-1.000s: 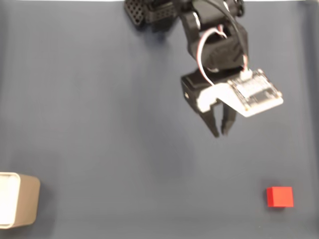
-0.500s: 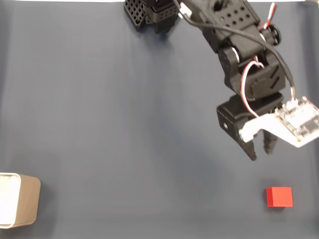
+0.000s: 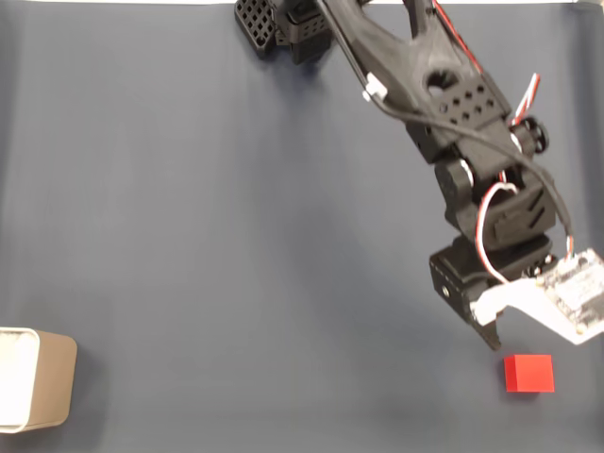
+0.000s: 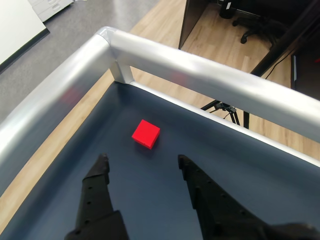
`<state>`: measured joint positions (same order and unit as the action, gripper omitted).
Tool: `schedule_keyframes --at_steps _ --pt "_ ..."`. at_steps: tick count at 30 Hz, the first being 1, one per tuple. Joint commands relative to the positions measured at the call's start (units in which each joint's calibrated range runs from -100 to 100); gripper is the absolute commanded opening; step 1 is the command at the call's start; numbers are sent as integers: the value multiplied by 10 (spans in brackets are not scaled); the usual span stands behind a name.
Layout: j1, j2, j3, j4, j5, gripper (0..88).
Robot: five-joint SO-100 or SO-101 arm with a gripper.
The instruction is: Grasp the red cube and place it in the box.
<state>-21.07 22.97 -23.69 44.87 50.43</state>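
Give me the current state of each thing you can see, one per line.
claw: open, empty, fingers spread short of the cube.
red cube: lying flat on the dark mat, untouched, near the corner of the metal rail.
box: open top up, at the left edge of the fixed view, far from the cube; its visible part looks empty.

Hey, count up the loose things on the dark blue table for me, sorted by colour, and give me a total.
Red: 1, the red cube, lying near the metal rail's corner in the wrist view.
Pale beige-white: 1, the box, at the left edge of the fixed view.
Total: 2
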Motion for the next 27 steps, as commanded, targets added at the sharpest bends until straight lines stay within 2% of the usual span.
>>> schedule_keyframes --at_steps 1,12,27 --pt "-5 20 -64 -21 -6 366" --pt "-9 146 -156 -58 -2 414" --pt "-12 267 -266 -81 0 427"
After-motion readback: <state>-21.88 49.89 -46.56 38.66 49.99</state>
